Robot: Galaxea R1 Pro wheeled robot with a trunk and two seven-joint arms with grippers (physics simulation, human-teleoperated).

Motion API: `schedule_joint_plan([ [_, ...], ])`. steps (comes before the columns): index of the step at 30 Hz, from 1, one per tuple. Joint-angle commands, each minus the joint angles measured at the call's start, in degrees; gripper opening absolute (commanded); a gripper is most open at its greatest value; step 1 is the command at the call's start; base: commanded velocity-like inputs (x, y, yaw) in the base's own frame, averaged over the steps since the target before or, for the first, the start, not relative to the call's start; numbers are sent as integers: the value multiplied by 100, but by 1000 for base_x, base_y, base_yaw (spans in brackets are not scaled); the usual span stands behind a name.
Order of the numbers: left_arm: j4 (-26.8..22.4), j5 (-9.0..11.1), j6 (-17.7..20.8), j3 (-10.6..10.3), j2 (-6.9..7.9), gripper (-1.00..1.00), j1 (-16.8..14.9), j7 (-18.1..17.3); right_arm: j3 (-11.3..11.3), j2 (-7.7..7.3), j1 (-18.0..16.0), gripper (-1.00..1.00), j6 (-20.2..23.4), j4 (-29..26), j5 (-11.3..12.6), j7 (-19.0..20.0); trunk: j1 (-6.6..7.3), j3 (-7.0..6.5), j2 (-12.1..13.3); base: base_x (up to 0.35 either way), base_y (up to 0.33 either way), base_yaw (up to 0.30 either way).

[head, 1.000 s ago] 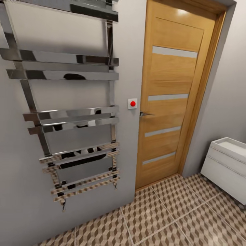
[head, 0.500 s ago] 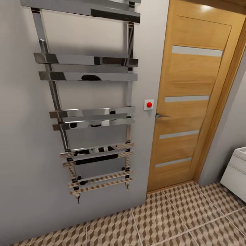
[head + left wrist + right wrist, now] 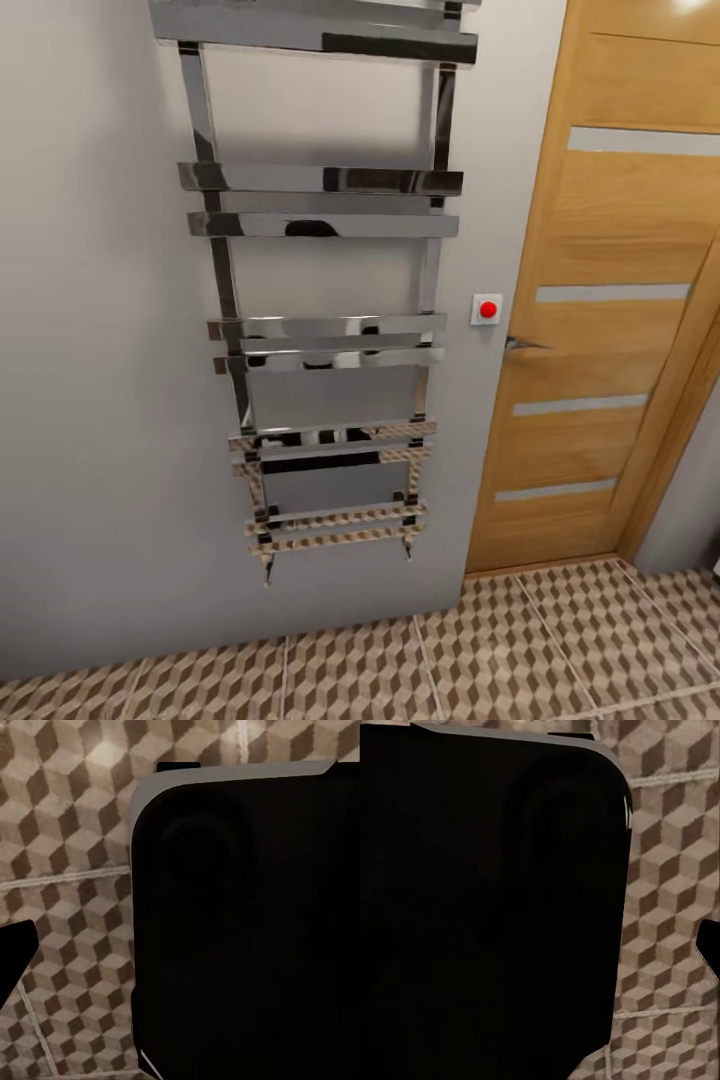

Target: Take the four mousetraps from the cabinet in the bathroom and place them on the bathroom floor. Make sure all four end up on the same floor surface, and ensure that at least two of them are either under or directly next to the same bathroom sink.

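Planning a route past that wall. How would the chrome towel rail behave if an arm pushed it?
The chrome towel rail is probably rigid: flat metal bars on two uprights. It looks wall-mounted, so likely won't tip or roll. Its mirror finish suggests a slippery surface.

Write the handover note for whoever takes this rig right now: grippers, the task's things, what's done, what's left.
Grippers: both wrist views look down at the bathroom floor past a dark body of the robot; whether the jaws are open or shut cannot be told.
Scene: the head faces a grey wall with a chrome towel radiator, a red button switch and a wooden door.
Done: no mousetrap seen on the tiles.
Left: find the cabinet, fetch four traps, lay them on the floor, two by the sink.
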State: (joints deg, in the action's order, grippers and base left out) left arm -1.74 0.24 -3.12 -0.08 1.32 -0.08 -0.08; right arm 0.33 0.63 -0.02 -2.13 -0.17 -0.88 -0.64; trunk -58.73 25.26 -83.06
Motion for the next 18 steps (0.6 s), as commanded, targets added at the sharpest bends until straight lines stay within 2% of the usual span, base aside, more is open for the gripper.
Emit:
schedule_joint_plan([
  [1, -2, 2, -13, -1, 0, 100, -1, -1, 2, 0, -2, 100, -15, -1, -9, -7, 0, 5, -2, 0, 0, 269],
  [18, -2, 2, -13, -1, 0, 100, -1, -1, 2, 1, 1, 100, -15, -1, -9, -7, 0, 4, -2, 0, 0, 269],
])
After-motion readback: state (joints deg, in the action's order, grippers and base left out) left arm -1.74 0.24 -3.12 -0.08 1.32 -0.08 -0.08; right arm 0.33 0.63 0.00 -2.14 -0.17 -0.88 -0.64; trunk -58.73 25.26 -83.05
